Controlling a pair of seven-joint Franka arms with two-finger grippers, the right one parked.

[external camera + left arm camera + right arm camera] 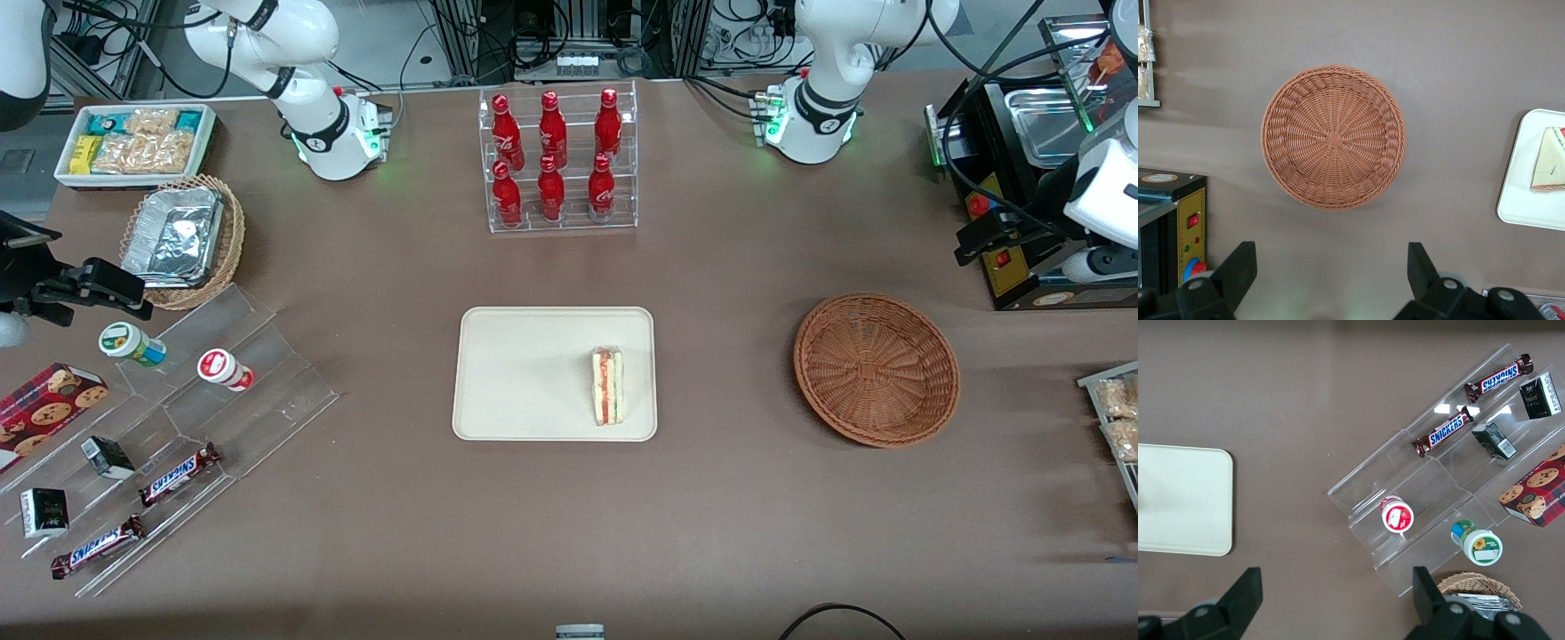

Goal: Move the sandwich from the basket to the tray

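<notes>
"SNICKERS" reads in blue letters on two brown candy bars (179,474) lying on the clear acrylic step rack (222,418). No other label can be read.

The gripper (1331,280) hangs above the table near the basket (1333,137).

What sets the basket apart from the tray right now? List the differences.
The basket is round, reddish-brown woven wicker; the tray is a flat, smooth, cream rectangle with rounded corners. The basket is empty; the tray holds the sandwich, near its end toward the basket. The basket is a shallow bowl; the tray has only a low rim. Both rest on the brown table. The gripper is open above the table beside the basket.
</notes>
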